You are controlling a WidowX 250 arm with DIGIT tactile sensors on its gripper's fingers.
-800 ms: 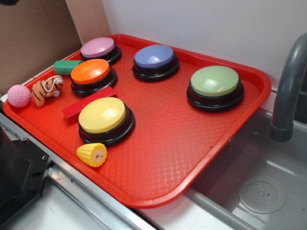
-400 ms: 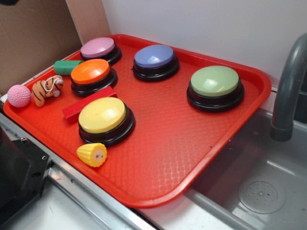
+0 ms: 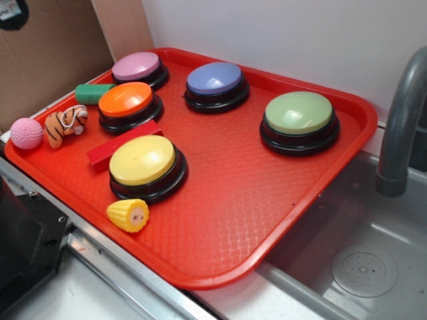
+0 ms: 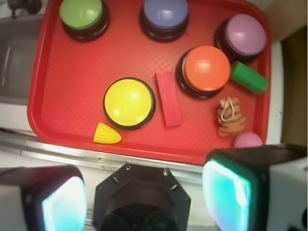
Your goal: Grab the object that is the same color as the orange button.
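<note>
**Spotter:** What are you going for?

**Operator:** The orange tiger (image 3: 65, 125). It matches the orange button (image 3: 126, 99). In the exterior view it lies at the far-left edge of the red tray (image 3: 267, 220), between the pink ball (image 3: 27, 133) and that button, close to both.

**Spotter:** And the tool?

**Operator:** The tool (image 4: 144, 197) is high over the near edge of the tray, jaws spread wide, holding nothing. From the wrist view the tiger (image 4: 230, 117) sits to the right of centre, so I want to bring it over, centre it between the pads, then drop straight down. The ball is almost touching it, so I judge it safest to close across the tiger's narrow body, one pad on the free side, and keep clear of the green cylinder (image 3: 93, 93).

**Spotter:** Count for me.

**Operator:** Five buttons: orange, pink, blue, green, yellow. One tiger, one ball, one cylinder, one red block (image 3: 123, 142), one corn toy (image 3: 128, 215).
</note>
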